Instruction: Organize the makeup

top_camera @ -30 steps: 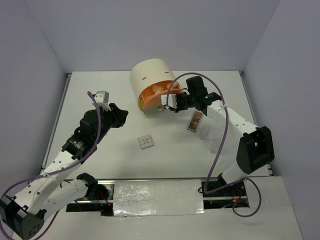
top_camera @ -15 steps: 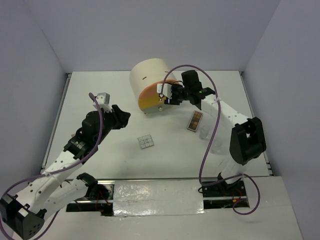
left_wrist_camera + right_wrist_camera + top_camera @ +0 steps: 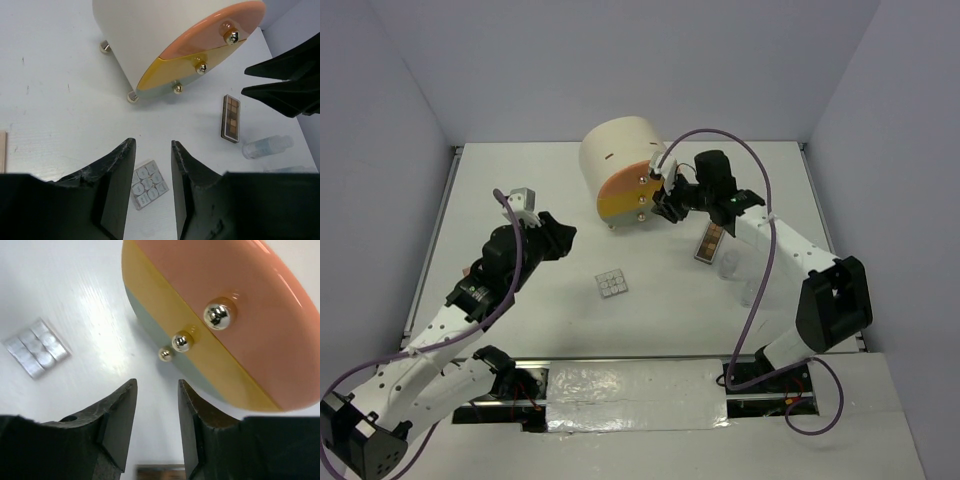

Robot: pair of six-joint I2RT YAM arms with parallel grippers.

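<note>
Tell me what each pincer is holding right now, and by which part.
Nothing is held. The left pincer stands open over the table, and the right pincer stands open and empty by the drawer fronts.

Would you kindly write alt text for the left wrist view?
The open left pincer hangs above a square grey-white palette on a white table. Behind it stands a cream cylindrical organiser with orange, yellow and pale green drawer fronts, all shut; a long brown eyeshadow palette and a small clear bottle lie to the right.
</note>
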